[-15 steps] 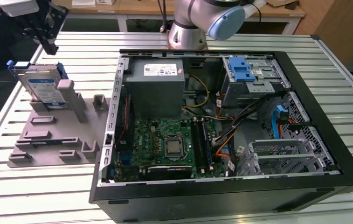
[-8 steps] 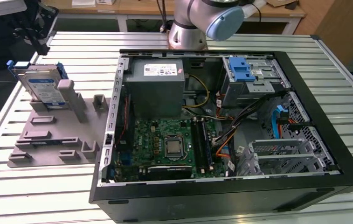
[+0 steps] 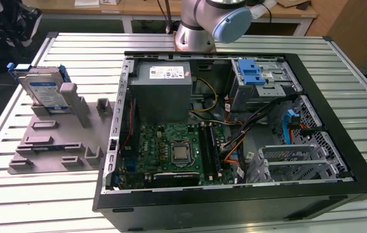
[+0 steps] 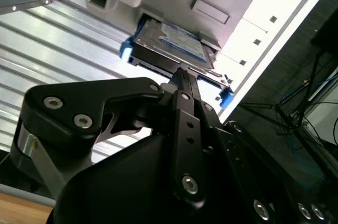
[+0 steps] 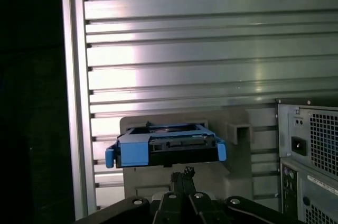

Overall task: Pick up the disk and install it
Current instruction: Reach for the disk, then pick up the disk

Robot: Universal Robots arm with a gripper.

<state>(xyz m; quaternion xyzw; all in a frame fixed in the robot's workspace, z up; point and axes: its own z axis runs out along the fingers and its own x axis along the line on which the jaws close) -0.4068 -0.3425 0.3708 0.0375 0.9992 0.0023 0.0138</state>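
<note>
Jaws drawn together, with nothing between them, are what the second wrist view shows: the gripper [image 4: 182,73] has its black fingertips [image 4: 183,77] meeting at a narrow point that aims at the near edge of the disk [image 4: 174,44]. That disk stands in a slot of the grey fixture [image 4: 211,2], its white-and-blue label facing out and the blue bracket [image 4: 125,49] wrapping its corners, while the slatted metal table [image 4: 63,39] runs beneath. Whether the tips touch the disk cannot be told from this angle. In the first wrist view the gripper [image 5: 182,173] again looks pinched to a point, and a little gap separates it from the disk [image 5: 166,147], seen edge-on with the blue bracket [image 5: 132,152] across its face; the grey fixture [image 5: 235,129] holds it, the table [image 5: 211,49] lies beyond, and the rear of the computer case [image 5: 311,150] stands near. In the exterior view the disk [image 3: 44,90] stands upright at the far end of the fixture [image 3: 54,141], on the exterior view's left of the open computer case [image 3: 235,204]. Inside the case sit the power supply [image 3: 164,92], the motherboard [image 3: 177,150] and the drive cage [image 3: 261,80] with its blue latch. The arm [image 3: 199,29] rises behind the case.
</note>
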